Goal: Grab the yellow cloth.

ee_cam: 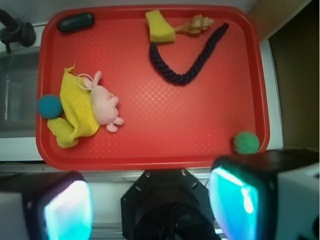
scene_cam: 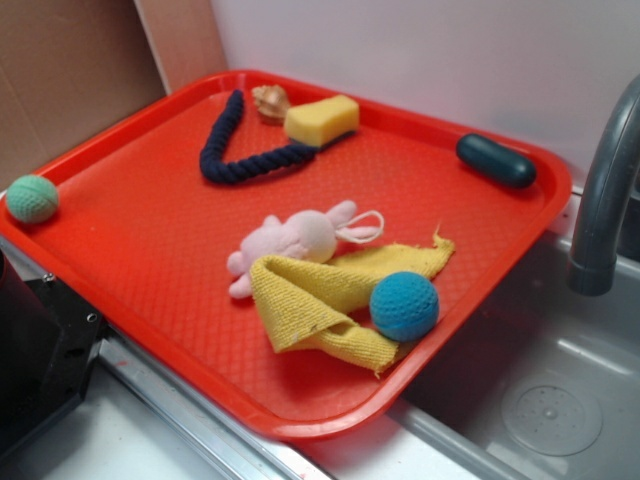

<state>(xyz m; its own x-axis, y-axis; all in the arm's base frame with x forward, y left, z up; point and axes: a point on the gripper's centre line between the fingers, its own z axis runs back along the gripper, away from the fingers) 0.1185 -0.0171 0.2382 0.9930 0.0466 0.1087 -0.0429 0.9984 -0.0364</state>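
The jaws stand wide open and hold nothing; in the wrist view the gripper [ee_cam: 150,205] hangs high above the near edge of the red tray [ee_cam: 150,150], its two pads glowing at the bottom corners of the picture. So I judge that the task is only at its beginning: no descent and no contact yet.

From the gripper, the yellow cloth [ee_cam: 75,107] lies far away at about ten o'clock, crumpled near the left rim of the tray. The pink plush bunny [ee_cam: 104,106] lies partly on its right side, and the blue ball [ee_cam: 50,106] touches its left edge. In the exterior view the cloth [scene_cam: 320,300] is folded and loose. What is left: to move over the cloth, go down on a free fold between the ball and the bunny, close, and lift.
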